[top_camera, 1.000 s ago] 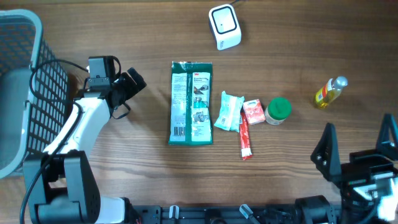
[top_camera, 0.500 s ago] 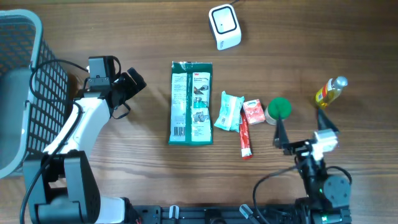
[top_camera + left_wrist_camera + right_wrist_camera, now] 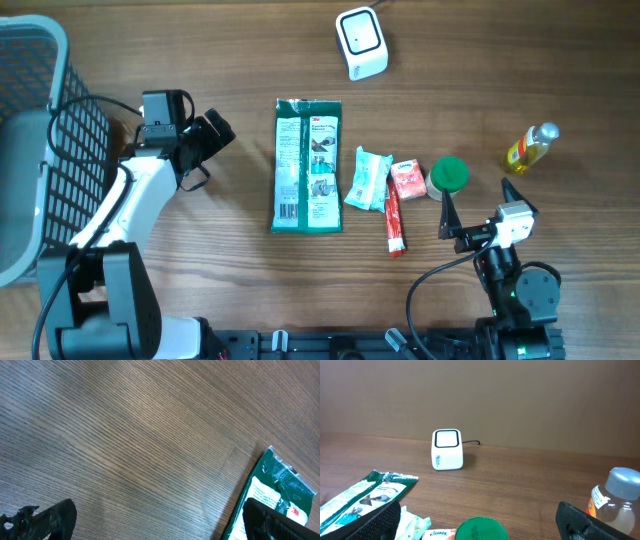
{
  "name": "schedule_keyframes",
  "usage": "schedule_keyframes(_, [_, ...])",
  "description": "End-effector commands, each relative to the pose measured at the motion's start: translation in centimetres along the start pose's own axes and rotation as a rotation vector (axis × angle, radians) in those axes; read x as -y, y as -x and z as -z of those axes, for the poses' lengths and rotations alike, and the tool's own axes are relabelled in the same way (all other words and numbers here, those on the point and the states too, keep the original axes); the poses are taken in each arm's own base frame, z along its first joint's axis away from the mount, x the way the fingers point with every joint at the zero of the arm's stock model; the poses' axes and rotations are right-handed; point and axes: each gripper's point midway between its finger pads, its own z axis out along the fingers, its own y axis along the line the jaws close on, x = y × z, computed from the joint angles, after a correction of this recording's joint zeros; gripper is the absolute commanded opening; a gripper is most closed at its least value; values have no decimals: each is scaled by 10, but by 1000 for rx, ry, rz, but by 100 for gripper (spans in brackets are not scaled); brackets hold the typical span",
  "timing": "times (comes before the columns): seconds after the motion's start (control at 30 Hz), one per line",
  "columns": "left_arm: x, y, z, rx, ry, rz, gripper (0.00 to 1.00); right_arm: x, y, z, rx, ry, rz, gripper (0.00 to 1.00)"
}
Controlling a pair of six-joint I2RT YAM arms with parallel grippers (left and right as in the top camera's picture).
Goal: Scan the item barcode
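A white barcode scanner stands at the far middle of the table. Several items lie in a row: a long green package, a pale green tissue pack, a red Kleenex pack, a red sachet, a green-lidded jar and a yellow bottle. My left gripper hangs open left of the green package, holding nothing. My right gripper is open just in front of the jar, empty.
A grey wire basket takes up the left edge of the table. The scanner's cable runs off the far edge. Bare wood lies between the left gripper and the green package.
The right arm has swung in from the lower right corner to just in front of the green-lidded jar. The left arm and the items have not moved.
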Motion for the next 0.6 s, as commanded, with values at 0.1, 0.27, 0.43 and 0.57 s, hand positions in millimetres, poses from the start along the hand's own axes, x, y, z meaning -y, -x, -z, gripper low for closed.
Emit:
schedule_keyframes(0.1, [2,9,5,26,-6,6,100,-2,3,1,14,12,4,100])
schedule_keyframes(0.27, [7,14,17,55,-25,4,100,-2,3,1,13,12,4,100])
schedule_keyframes(0.43, [38,40,142,308,-201,-23,100,-2,3,0,12,12,4,100])
schedule_keyframes(0.57, [51,41,278,625,-417,-51,100,-2,3,0,12,12,4,100])
